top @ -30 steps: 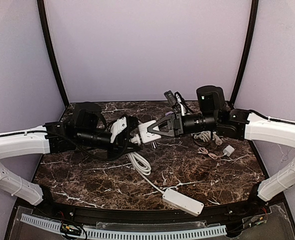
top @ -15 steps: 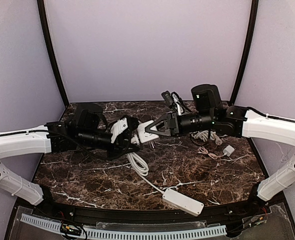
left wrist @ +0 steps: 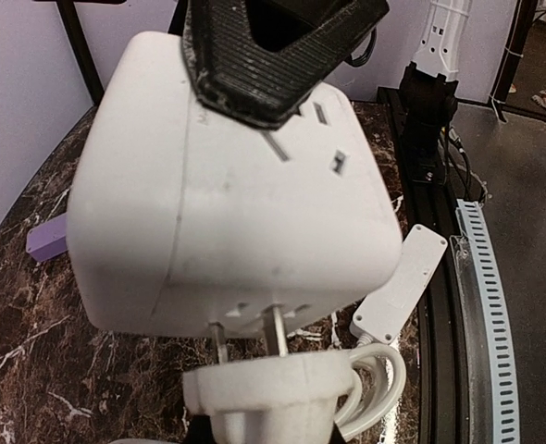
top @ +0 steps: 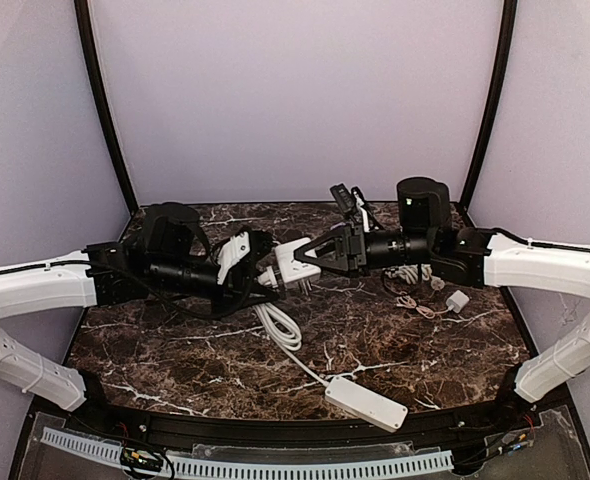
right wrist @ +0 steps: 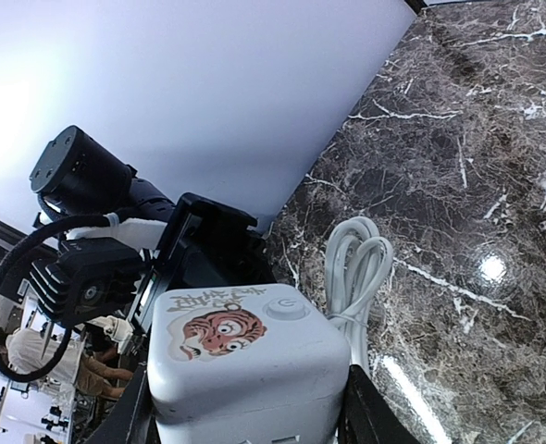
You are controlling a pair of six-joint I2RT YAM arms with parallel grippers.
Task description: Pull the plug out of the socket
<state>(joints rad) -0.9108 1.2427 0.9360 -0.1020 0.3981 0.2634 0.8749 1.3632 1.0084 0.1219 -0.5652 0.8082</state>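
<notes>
1. A dark marble table [top: 405, 330] with white veins spans the scene.
2. Plain lavender walls [top: 295, 100] close the far, left and right sides.
3. Black poles [top: 100, 110] curve up the far corners.
4. A light glint [right wrist: 492, 268] shines on the tabletop.

The socket [left wrist: 227, 185] is plain white — one face bears an orange-and-black tiger sticker [right wrist: 219, 331]. The plug [left wrist: 273, 393], cord [top: 280, 325] and power strip [top: 366, 402] are white too. The desk [top: 395, 330] is dark brown marble — veined white, against lilac walls [top: 295, 100].
</notes>
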